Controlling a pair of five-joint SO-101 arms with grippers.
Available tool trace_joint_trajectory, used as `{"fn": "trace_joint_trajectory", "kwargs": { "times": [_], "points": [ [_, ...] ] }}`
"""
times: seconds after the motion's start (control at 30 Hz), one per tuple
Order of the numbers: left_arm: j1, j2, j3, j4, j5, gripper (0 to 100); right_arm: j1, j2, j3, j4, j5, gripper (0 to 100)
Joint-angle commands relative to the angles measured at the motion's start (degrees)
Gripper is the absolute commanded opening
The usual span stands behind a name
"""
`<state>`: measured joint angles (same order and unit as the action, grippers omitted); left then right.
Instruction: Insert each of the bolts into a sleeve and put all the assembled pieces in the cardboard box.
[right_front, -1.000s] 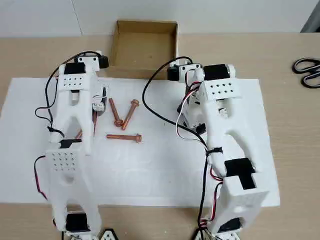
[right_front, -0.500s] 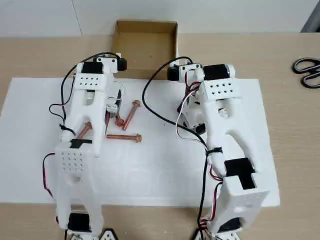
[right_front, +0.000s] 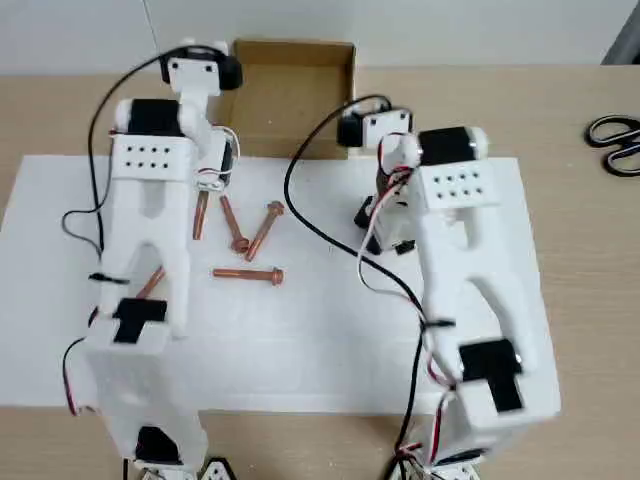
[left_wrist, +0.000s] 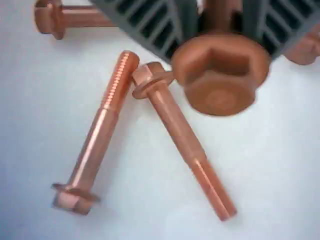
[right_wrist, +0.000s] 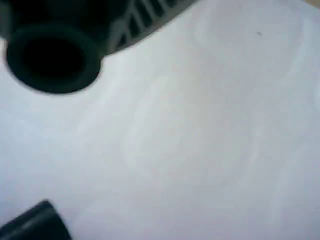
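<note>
Bolt (left_wrist: 220, 75) hangs pinched in your left gripper (right_front: 207, 180), just in front of the cardboard box (right_front: 290, 100); the right gripper (right_front: 385, 215), off the box's near corner, clamps a black sleeve (right_wrist: 50, 60). Line up shank and bore squarely before you push. No print is legible anywhere.

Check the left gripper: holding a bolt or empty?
Holding. The left gripper is shut on a bolt: its hex head juts out between the dark ribbed fingers, above the loose bolts lying on the white sheet.
</note>
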<state>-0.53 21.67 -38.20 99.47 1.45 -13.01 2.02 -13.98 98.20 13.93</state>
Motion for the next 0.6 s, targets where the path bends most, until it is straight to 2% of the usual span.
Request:
{"fn": "trace_joint_trajectory", "kwargs": {
  "times": [0.0,0.33,0.5,0.57],
  "points": [
    [0.09,-12.84,2.68,0.88,0.09,1,-1.63,-13.67,-1.14,0.66,-0.18,0.4],
    [4.48,-42.37,18.95,-0.09,0.0,1,-5.58,-41.01,1.93,0.31,-0.44,0.4],
    [7.74,-55.65,29.32,-7.03,0.09,1,-5.49,-51.21,14.42,0.22,-0.53,0.4],
    [8.62,-60.48,35.65,-11.52,2.81,1,-5.49,-54.64,21.45,-0.48,-0.62,0.4]
  ]
}}
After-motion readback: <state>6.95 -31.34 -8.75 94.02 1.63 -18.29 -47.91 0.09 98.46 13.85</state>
